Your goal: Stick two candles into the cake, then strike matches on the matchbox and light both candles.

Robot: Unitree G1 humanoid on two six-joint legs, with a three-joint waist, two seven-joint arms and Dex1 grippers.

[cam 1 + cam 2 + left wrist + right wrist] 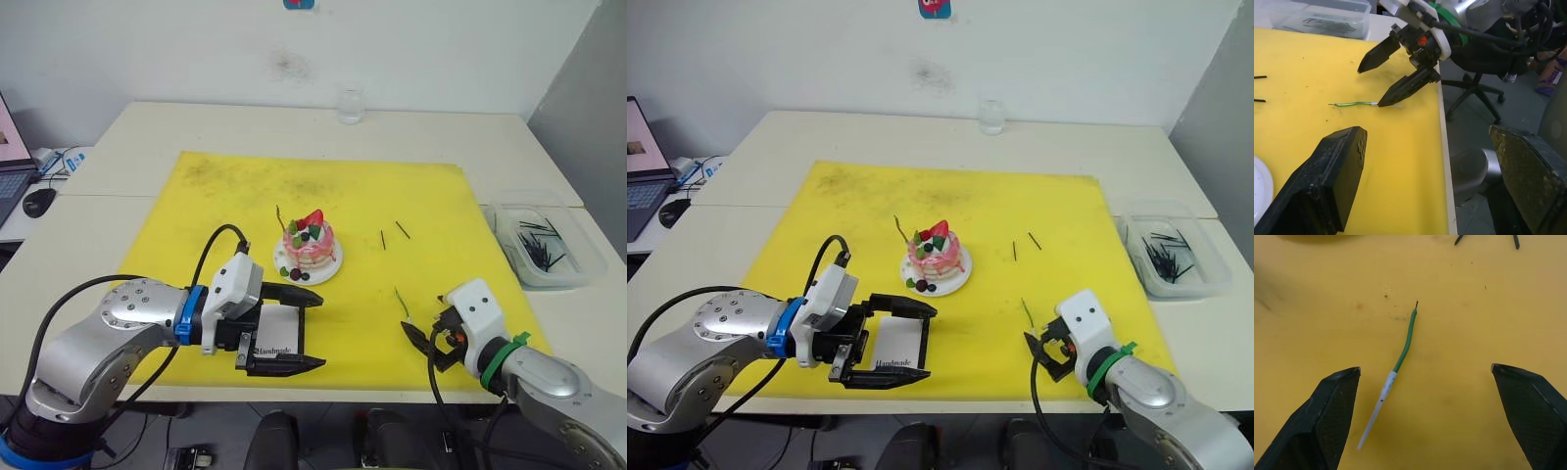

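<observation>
Right wrist view shows the loose candle (1393, 377) in full, green upper part and white lower end, flat on the yellow mat (1459, 333) between the spread fingers of the right gripper (1427, 416). From the head it is a faint green line just beyond that gripper. Left gripper (289, 333), fingers wide apart, straddles the matchbox (276, 338), largely in view between them. Cake (309, 245) on its plate sits mid-mat with one candle (279, 217) standing tilted beside the strawberry. Two matches (392, 235) lie well right of it; others in the clear tray (544, 245) are hard to separate.
</observation>
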